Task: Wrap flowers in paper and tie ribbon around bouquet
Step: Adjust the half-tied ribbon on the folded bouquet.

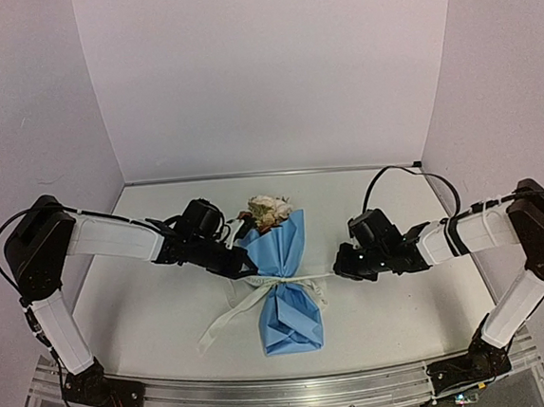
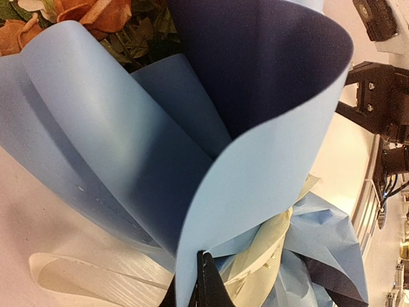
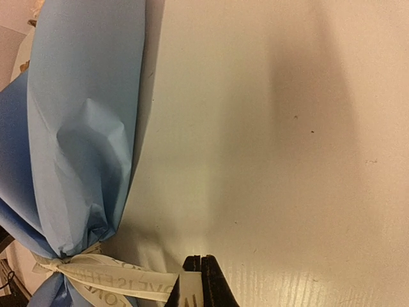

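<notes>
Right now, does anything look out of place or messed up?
Nothing spilled or visibly torn. The only untidy bit: one long ribbon tail trails loose across the table, left of the bouquet, instead of sitting at the tied waist.

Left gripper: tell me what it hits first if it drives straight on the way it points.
The paper of the bouquet, which seems to lie right at the left gripper tips.

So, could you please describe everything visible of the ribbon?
The ribbon is flat, narrow and cream-white with faint printed letters, and looks like fabric. It is wound round the pinched waist of the blue paper bouquet. One end runs taut rightward into the shut right claw. A loose tail lies slack on the table, toward the near left.
</notes>
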`<state>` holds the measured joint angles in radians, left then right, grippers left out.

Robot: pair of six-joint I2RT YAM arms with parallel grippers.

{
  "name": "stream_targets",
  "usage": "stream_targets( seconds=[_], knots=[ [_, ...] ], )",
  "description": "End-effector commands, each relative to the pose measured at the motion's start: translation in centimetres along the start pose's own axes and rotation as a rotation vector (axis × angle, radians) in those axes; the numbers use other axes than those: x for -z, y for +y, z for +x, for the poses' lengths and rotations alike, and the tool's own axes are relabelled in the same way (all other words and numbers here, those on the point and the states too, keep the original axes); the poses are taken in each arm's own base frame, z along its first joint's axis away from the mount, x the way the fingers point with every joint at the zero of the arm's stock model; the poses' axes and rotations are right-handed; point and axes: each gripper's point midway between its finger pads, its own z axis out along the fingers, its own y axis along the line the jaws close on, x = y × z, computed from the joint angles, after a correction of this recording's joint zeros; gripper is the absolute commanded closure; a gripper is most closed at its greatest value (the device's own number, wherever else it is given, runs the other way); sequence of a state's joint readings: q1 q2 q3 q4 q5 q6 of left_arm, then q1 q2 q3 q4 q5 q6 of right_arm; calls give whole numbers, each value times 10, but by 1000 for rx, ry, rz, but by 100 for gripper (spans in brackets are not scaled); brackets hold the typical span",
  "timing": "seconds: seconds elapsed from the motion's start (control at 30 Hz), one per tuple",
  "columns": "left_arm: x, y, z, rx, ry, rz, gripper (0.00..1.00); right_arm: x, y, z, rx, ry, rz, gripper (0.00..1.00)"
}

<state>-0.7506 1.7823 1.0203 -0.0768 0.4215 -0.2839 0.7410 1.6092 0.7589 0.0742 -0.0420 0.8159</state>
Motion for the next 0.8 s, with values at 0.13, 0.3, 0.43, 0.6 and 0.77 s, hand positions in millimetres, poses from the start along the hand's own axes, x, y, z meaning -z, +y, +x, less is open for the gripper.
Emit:
stream_targets(
  seconds=[0.13,0.3,0.43,0.6,0.77],
  knots=[
    [17,-1,-8,-32,-21,-1,100,15,-20,-16,-5,-72,27,100],
    [17,1,-9,-33,-23,-4,100,20,-29,-17,-9,-81,36,100],
    [18,-1,-11,-38,-26,4,100,21,-25,-21,7,-69,29,100],
    [20,-7,-20,-40,-41,20,100,23,5,-18,70,53,-39,100],
    [33,-15,-42,-32,-106,17,67,31,24,-13,141,134,-93,95]
  ],
)
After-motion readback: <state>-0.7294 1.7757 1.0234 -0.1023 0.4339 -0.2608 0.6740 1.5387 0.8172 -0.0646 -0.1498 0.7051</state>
